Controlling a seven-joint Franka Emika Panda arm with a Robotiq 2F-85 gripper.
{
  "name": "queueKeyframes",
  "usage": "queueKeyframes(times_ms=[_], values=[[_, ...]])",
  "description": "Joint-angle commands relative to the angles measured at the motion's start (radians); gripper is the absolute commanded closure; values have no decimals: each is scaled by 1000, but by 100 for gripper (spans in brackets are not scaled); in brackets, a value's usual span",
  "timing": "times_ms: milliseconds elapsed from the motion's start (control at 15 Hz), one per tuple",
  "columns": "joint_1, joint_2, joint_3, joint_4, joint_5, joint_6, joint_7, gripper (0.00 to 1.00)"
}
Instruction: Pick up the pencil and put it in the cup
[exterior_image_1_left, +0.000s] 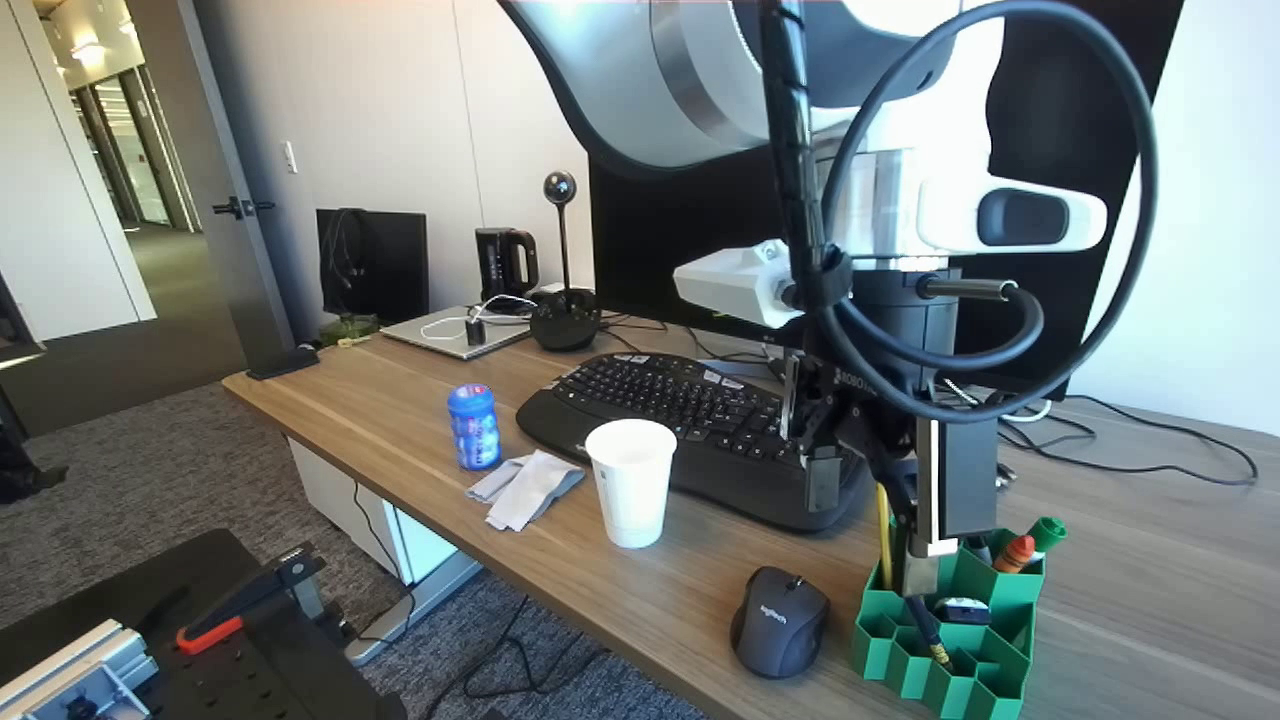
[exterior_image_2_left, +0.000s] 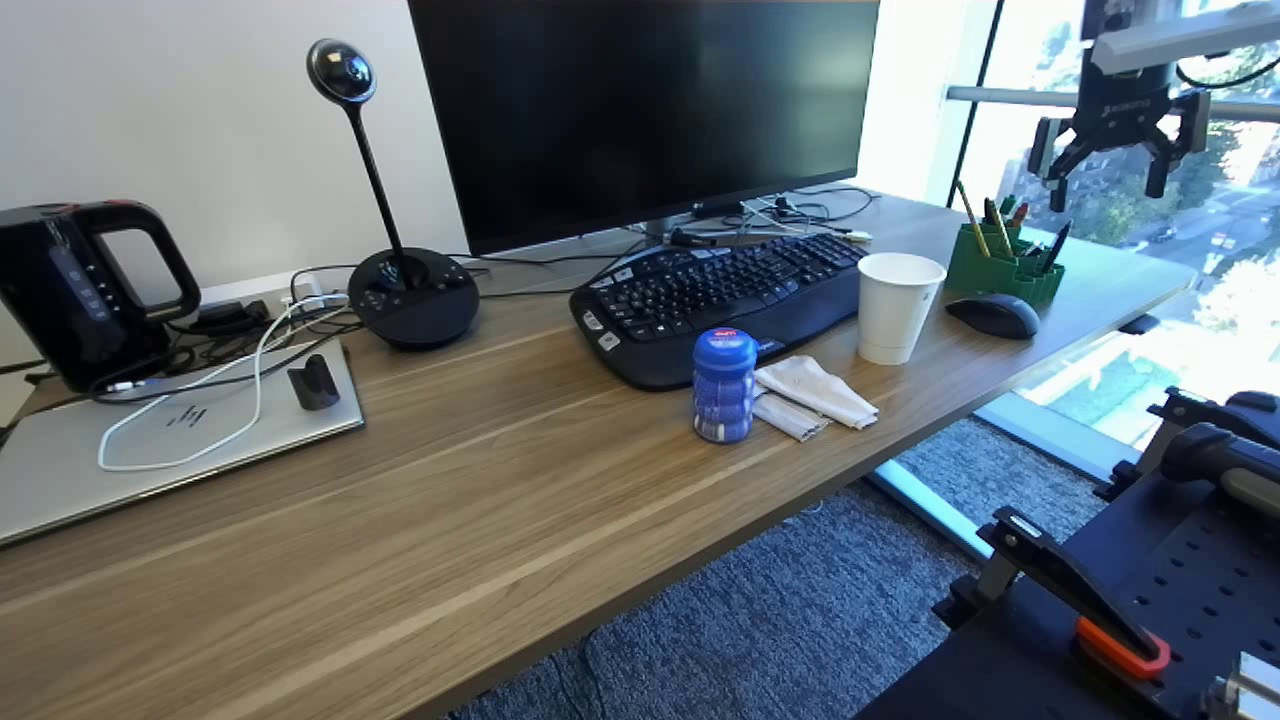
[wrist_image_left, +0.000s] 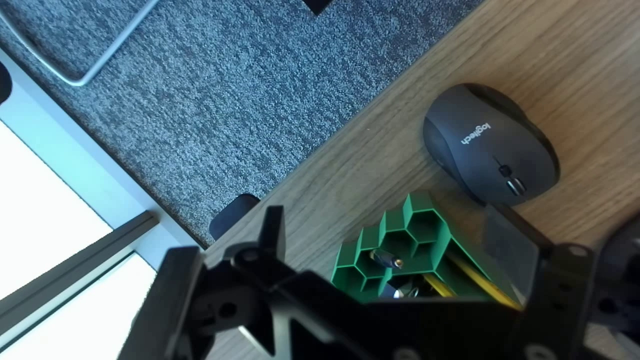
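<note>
The white cup (exterior_image_1_left: 632, 490) stands upright on the desk, also in an exterior view (exterior_image_2_left: 898, 312). It is out of the wrist view. A yellow pencil (exterior_image_1_left: 884, 545) leans in the green holder (exterior_image_1_left: 945, 655); it shows in an exterior view (exterior_image_2_left: 970, 216). In the wrist view, two yellow sticks show in the holder (wrist_image_left: 420, 201), one a pencil (wrist_image_left: 485, 283) near the right finger. My gripper (exterior_image_1_left: 870, 545) is open and empty above the holder, also in an exterior view (exterior_image_2_left: 1107, 188). In the wrist view, the gripper's (wrist_image_left: 391, 235) own linkage hides part of the holder.
A mouse (exterior_image_1_left: 780, 622) lies beside the holder. A keyboard (exterior_image_1_left: 690, 430) lies behind the cup. A blue can (exterior_image_1_left: 474, 428) and a folded cloth (exterior_image_1_left: 530, 487) are past the cup. A monitor (exterior_image_2_left: 660, 110) stands at the back. Pens and markers share the holder.
</note>
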Motion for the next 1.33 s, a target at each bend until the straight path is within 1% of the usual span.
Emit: queueKeyframes(times_ms=[0,600,1267], values=[[20,28,-16,26,-16,-1,25,0],[19,46,1,84,9,5,-11,0],[12,104,2,174,13,5,-14,0]])
